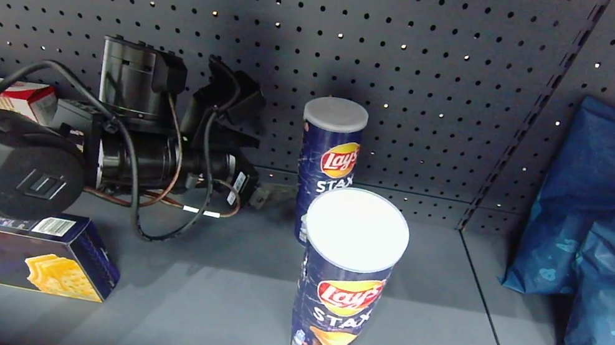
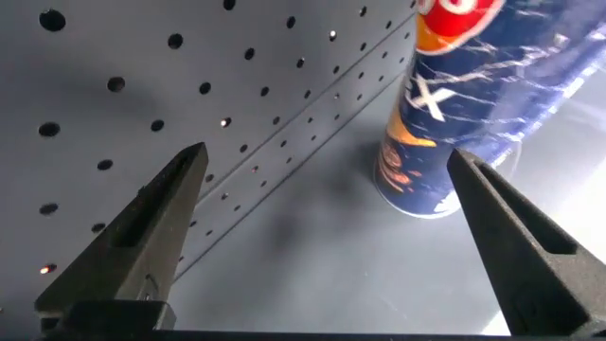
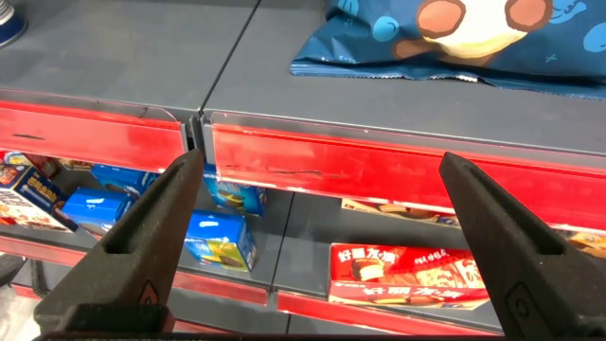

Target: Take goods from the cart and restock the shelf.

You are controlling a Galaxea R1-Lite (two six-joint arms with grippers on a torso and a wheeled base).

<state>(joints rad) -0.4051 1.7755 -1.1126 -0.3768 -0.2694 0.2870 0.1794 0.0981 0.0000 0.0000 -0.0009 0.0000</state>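
Glossy cylindrical cans (image 1: 343,292) on matte shelf (image 1: 208,307); left gripper (image 2: 327,156), right gripper (image 3: 322,159) both wide.

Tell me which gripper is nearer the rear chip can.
Left. The left gripper is open over the shelf, just beside the rear chip can. The right gripper is out in front of the red shelf edge, near the blue bag.

Head camera down on shelf (image 1: 208,307); left wrist low by same rear can (image 1: 328,157); right wrist outside front edge.
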